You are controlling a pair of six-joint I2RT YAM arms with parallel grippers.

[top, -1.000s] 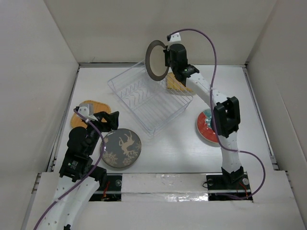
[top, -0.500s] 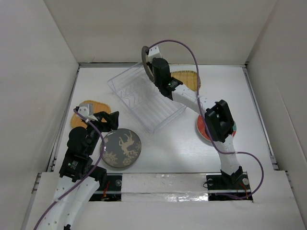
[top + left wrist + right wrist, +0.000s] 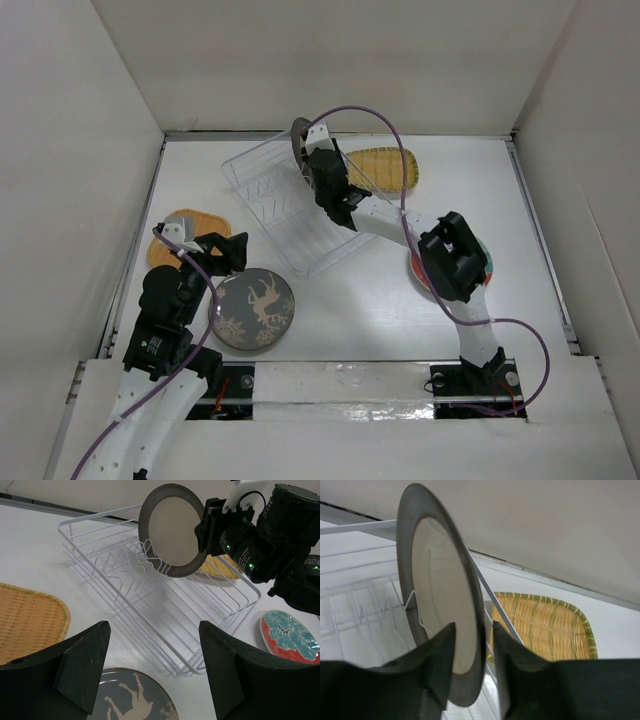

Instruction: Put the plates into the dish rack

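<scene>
My right gripper (image 3: 472,630) is at the upper middle of the overhead view. The grey-rimmed cream round plate (image 3: 440,580) stands on edge exactly between its two fingers. In the right wrist view the fingers sit on both sides of the lower rim. A thin slit of background shows beside one of them, so I cannot tell if they press the plate or only straddle it.

The plate is over the far corner of the rectangular white thin-wire dish rack (image 3: 275,210). Its lower edge is down among the upright prongs, and one prong crosses in front of its cream face. Whether the rim rests on the rack floor, I cannot see.

The relation that matters for the next move, I think, is this: the flat disc of the plate runs in line with the gap between my fingers. It leans a little and lies directly ahead of my wrist. So I should draw back along this same plane and not sideways, otherwise a finger may push the plate over.

My left gripper (image 3: 152,630) is wide open and holds nothing. It is at the lower left of the overhead view, near the dark grey round plate with the pale deer motif (image 3: 252,308). It is well apart from the far corner of the rack, so the right arm is clearly the nearer one.
</scene>
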